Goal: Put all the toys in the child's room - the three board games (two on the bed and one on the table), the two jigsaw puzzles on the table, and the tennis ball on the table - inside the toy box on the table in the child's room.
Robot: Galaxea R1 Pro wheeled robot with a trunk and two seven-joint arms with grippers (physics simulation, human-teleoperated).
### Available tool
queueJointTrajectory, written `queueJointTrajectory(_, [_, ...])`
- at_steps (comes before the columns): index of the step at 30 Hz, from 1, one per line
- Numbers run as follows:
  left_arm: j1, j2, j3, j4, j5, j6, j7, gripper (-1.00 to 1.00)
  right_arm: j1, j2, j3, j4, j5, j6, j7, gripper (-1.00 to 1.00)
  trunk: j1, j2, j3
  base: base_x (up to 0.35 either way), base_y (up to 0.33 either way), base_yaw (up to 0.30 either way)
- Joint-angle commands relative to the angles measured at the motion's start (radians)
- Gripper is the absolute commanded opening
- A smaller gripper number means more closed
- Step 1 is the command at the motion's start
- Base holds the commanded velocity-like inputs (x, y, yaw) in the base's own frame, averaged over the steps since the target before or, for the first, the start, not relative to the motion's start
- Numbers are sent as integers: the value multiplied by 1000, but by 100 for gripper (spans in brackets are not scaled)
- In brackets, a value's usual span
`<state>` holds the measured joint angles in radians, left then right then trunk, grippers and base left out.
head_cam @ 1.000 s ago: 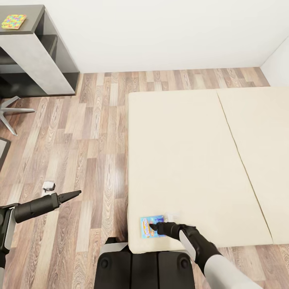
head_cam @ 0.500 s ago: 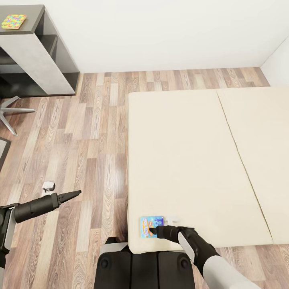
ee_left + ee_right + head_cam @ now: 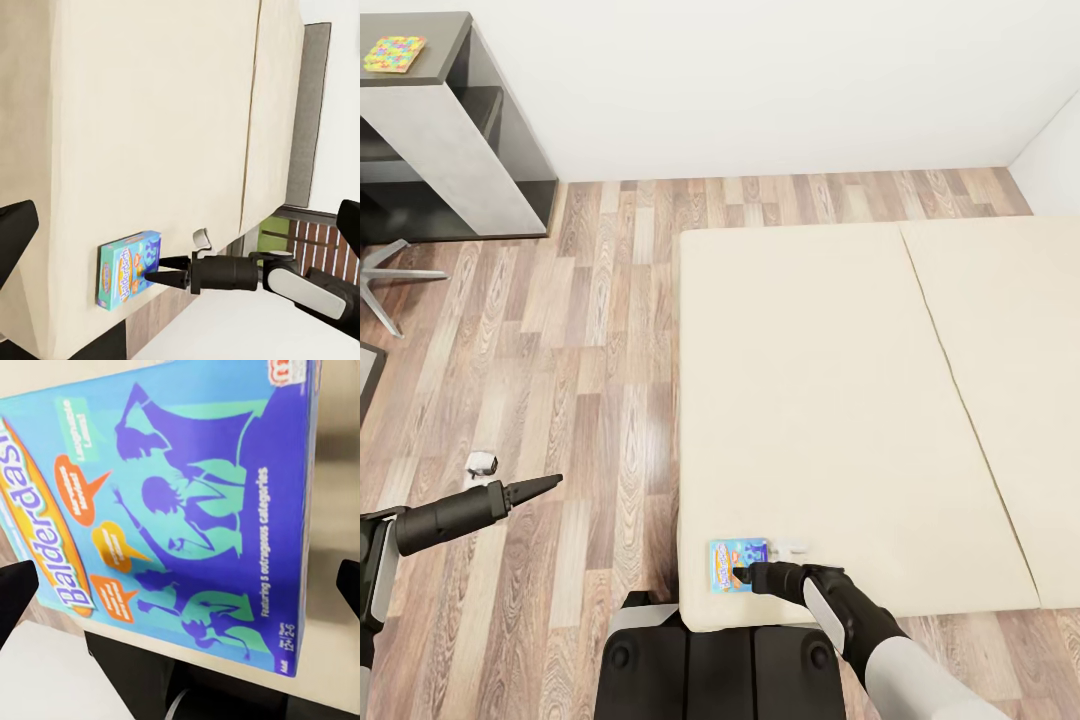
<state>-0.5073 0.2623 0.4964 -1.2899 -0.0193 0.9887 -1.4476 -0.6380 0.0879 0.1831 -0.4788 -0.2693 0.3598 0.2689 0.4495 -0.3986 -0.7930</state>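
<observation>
Stage: early – no toy seen boxed yet | blue board game (image 3: pixel 738 565) flat at bed (image 3: pixel 840 400) corner | right tool (image 3: pixel 745 577) open, straddling its edge – not gripping | left tool (image 3: pixel 550 483) open, empty | jigsaw puzzle (image 3: pixel 394 53) waiting on bench (image 3: pixel 445 130)

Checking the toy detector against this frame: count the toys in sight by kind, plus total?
Board games: 1, the blue game box on the bed, at the right gripper.
Jigsaw puzzles: 1, the puzzle board on the dark desk.
Total: 2
</observation>
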Motion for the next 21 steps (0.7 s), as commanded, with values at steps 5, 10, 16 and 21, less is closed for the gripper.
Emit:
queueJointTrajectory(5, [0,0,1,0,-2,11,-5,100,0,0,2,-1,-5,4,-1,100,1,-1,-1,0,24,0])
queueJointTrajectory(10, [0,0,1,0,-2,11,-5,100,0,0,2,-1,-5,4,-1,100,1,-1,-1,0,105,0])
queueJointTrajectory(16, [0,0,-1,0,-2,10,-5,100,0,0,2,-1,-4,4,-1,100,1,-1,-1,0,39,0])
queueJointTrajectory(21, [0,0,-1,0,-3,10,-4,100,0,0,2,-1,-4,4,-1,100,1,-1,-1,0,20,0])
